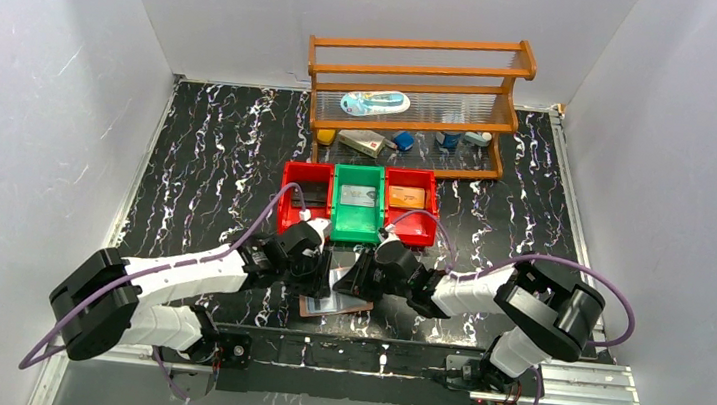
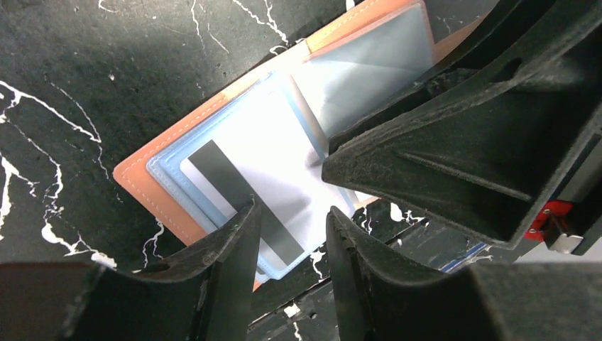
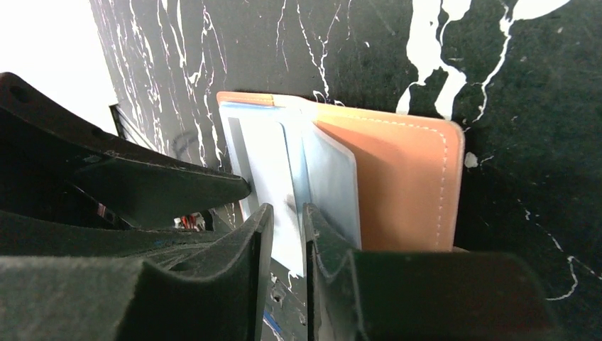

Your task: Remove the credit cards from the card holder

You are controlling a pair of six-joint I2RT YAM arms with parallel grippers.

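Left wrist view: left hand (image 2: 292, 213), half open, empty, over the white credit card (image 2: 263, 149); right hand (image 3: 287, 213), narrowly parted at the card holder (image 2: 135, 177), hold unclear. Pinch edge; draw flat.

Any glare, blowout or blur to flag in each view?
Top view: even light, sharp, but the holder is mostly covered. Left wrist: glare hazes the sleeved card, near fingers soft. Right wrist: upper-left corner blown out white, fingers dark and blurred.
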